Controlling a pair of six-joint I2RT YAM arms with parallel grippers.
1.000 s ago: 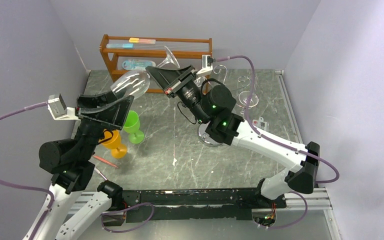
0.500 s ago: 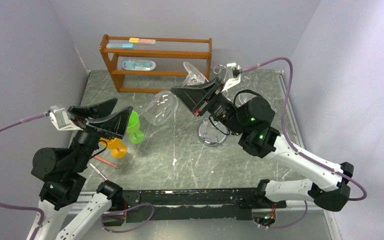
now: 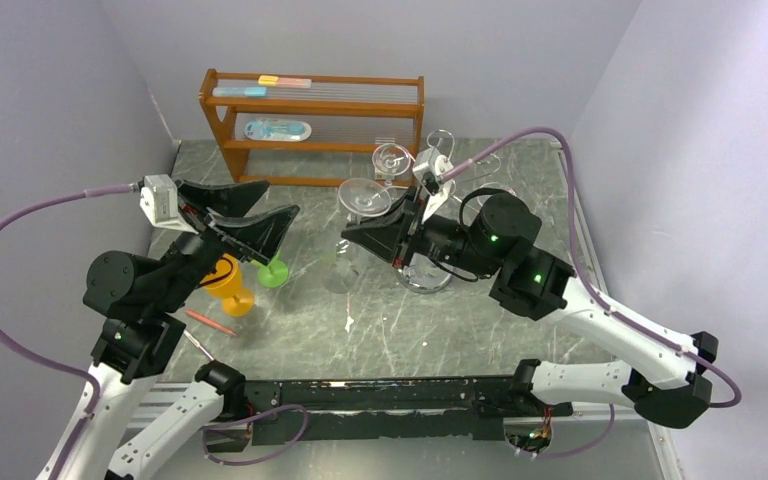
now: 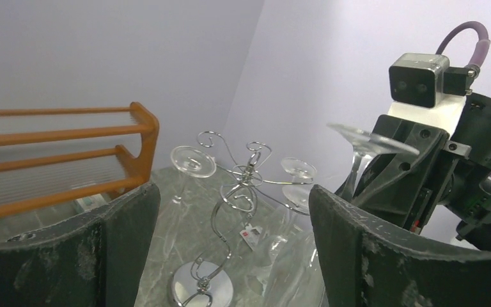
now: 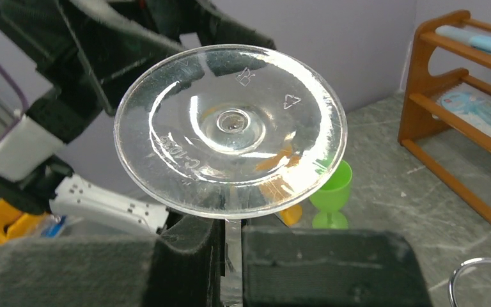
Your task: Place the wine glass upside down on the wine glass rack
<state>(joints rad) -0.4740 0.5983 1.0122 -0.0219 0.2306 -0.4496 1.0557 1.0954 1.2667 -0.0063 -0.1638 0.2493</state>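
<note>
Clear, glossy plastic — the wine glass, its foot just above the right gripper, whose pads are matt black and fuzzy. Beyond the left gripper, its fingers scuffed and matt — the wine glass rack of mirror-bright chrome wire and a shelf of smooth varnished wood.

Top view: the rack sits mostly behind the right arm, so only a slice of its base and a few curls show. The green cup's bowl is hidden by one of the left fingers, and the orange cup is half behind the left arm. The bits on the shelf are too small to tell.

Left wrist view: the left fingers and the rack's base get clipped by the bottom edge and the shelf by the left edge. The glass's bowl is just a faint smear low down.

Right wrist view: the stem drops between the right fingers, so the bowl is hidden. A chrome curve is cut off in the bottom right corner.
</note>
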